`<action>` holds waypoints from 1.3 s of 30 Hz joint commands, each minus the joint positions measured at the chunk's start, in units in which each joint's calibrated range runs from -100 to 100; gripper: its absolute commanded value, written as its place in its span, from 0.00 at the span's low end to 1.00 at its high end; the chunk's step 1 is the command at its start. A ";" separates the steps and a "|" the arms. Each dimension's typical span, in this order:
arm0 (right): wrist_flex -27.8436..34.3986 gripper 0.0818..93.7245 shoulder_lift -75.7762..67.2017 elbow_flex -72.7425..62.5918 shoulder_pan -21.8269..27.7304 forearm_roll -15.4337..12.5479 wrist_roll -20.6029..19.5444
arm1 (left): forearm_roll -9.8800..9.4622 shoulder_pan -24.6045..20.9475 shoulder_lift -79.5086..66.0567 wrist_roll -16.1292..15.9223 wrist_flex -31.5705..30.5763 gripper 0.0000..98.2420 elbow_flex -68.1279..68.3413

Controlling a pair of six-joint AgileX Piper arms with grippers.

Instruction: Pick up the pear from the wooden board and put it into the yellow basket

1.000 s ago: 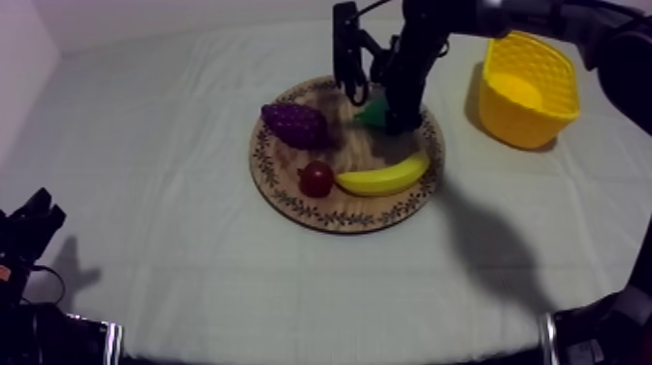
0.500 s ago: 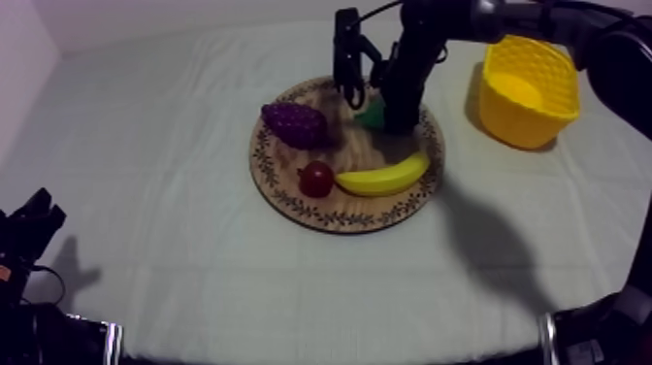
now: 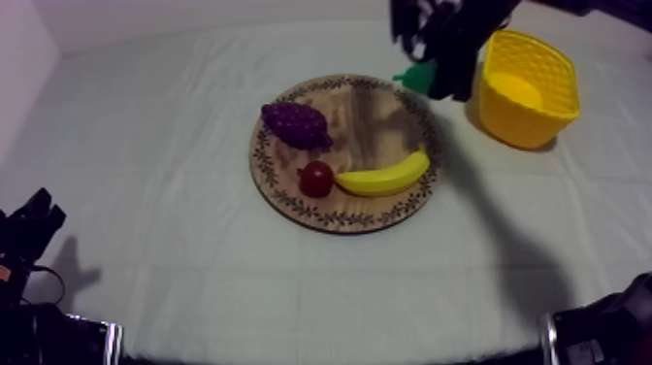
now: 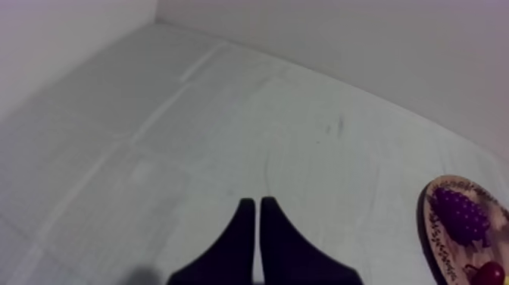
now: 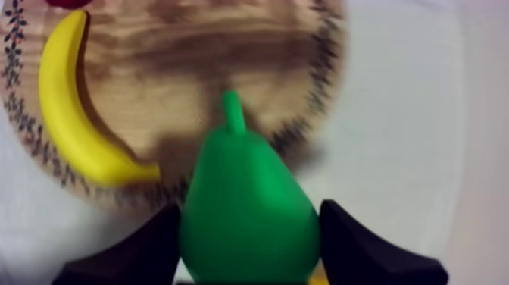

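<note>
My right gripper [image 3: 434,76] is shut on the green pear [image 3: 419,77] and holds it in the air between the round wooden board [image 3: 361,116] and the yellow basket [image 3: 529,90]. From the right wrist, the pear [image 5: 246,208] sits stem-forward between my two black fingers [image 5: 144,246], above the board's rim [image 5: 318,98]. The board carries a bunch of grapes [image 3: 294,124], a small red fruit [image 3: 316,179] and a banana [image 3: 386,178]. My left gripper [image 4: 253,221] rests low at the left over bare cloth, its fingers together as a narrow wedge.
The basket stands at the table's far right, near the back edge. Grapes [image 4: 463,215] and the red fruit [image 4: 491,273] show on the board's edge [image 4: 433,227] in the left wrist view. Bare cloth [image 3: 146,175] spreads left of and in front of the board.
My right gripper has lifted the pear off the board and carried it up and to the right, toward the basket. The left arm has not moved.
</note>
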 commanded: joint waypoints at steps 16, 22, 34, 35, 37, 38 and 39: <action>11.58 0.55 -14.43 -2.83 16.02 -0.08 4.20 | 0.01 -0.01 -0.04 0.01 0.03 0.00 0.00; 9.45 0.55 -10.37 -1.12 17.69 0.40 4.06 | 0.01 -0.01 -0.04 -0.03 0.03 0.00 0.00; 4.47 0.56 4.14 -2.96 18.60 1.38 2.16 | 0.01 -0.01 -0.04 -0.01 0.03 0.00 0.00; 4.27 0.56 5.42 -3.63 18.72 1.46 2.03 | 0.01 -0.01 -0.04 -0.01 0.03 0.00 0.00; 3.91 0.56 7.77 -4.99 18.92 1.65 1.82 | 0.01 -0.01 -0.04 -0.03 0.03 0.00 0.00; 3.68 0.57 8.83 -5.51 19.03 1.75 1.72 | 0.01 -0.01 -0.04 -0.02 0.03 0.00 0.00; 3.37 0.57 9.77 -5.92 19.13 1.85 1.64 | 0.01 -0.01 -0.04 -0.01 0.03 0.00 0.00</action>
